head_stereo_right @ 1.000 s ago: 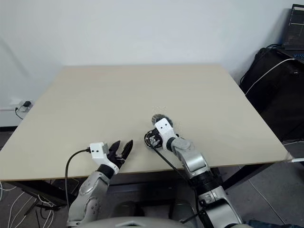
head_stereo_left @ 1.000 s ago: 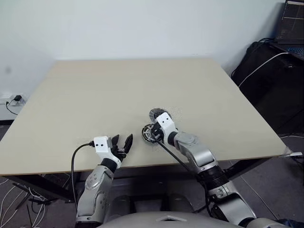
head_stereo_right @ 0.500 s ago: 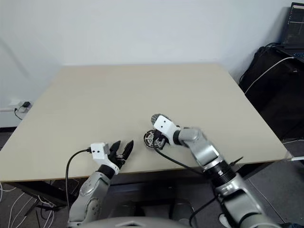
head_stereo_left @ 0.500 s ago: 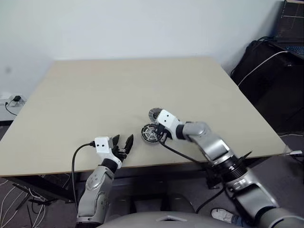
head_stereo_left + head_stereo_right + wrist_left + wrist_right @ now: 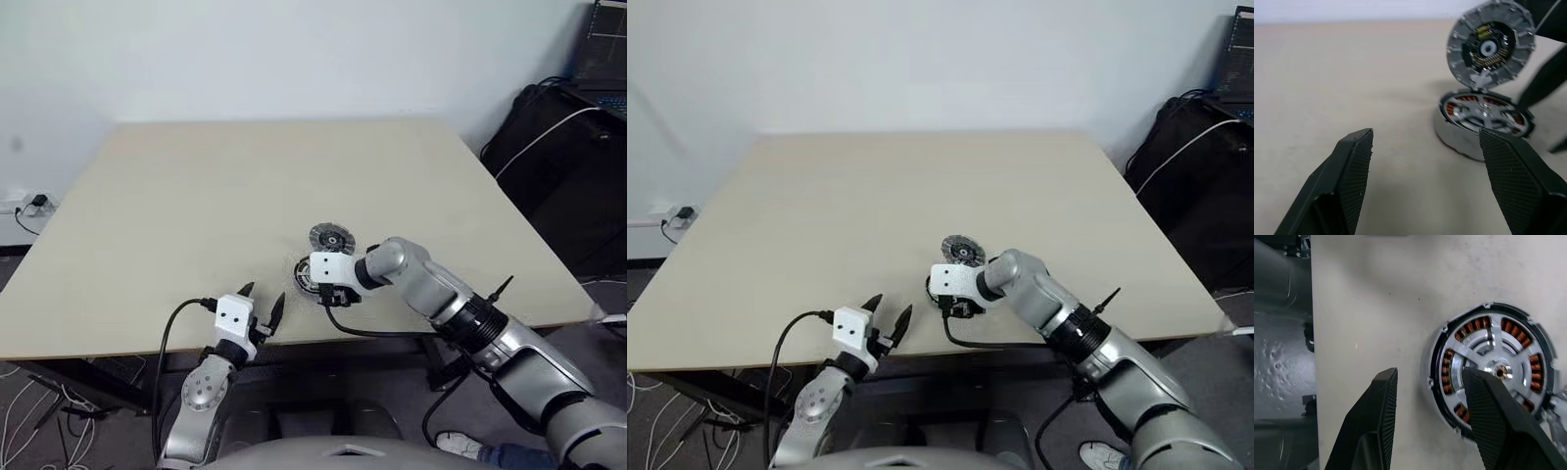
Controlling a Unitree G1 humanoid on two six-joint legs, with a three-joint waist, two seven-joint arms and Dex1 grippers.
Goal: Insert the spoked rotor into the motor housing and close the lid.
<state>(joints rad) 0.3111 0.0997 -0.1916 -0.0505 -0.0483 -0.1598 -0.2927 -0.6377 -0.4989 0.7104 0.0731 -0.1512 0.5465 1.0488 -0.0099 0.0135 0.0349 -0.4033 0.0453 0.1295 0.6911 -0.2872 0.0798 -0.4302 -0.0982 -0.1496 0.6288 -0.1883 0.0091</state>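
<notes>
The motor housing (image 5: 1488,377) lies near the table's front edge, with copper windings showing around its rim. The silvery spoked rotor (image 5: 1483,116) sits inside it, hub in the middle. Just behind the housing is the grey lid (image 5: 331,238); in the left wrist view the lid (image 5: 1491,46) is tilted with its segmented face and dark centre toward me. My right gripper (image 5: 1430,372) hovers over the housing's near edge, open and holding nothing. My left gripper (image 5: 262,294) is open and empty at the table's front edge, a short way left of the housing.
The tan table (image 5: 196,196) stretches far back and to both sides. A black cable (image 5: 372,331) from my right wrist loops over the front edge. Black bags (image 5: 558,157) and a laptop (image 5: 600,49) stand off the table to the right.
My right gripper opened and shifted over the housing while its wrist rolled and the arm swung out to the right, uncovering the lid. My left gripper rolled and shifted slightly right.
</notes>
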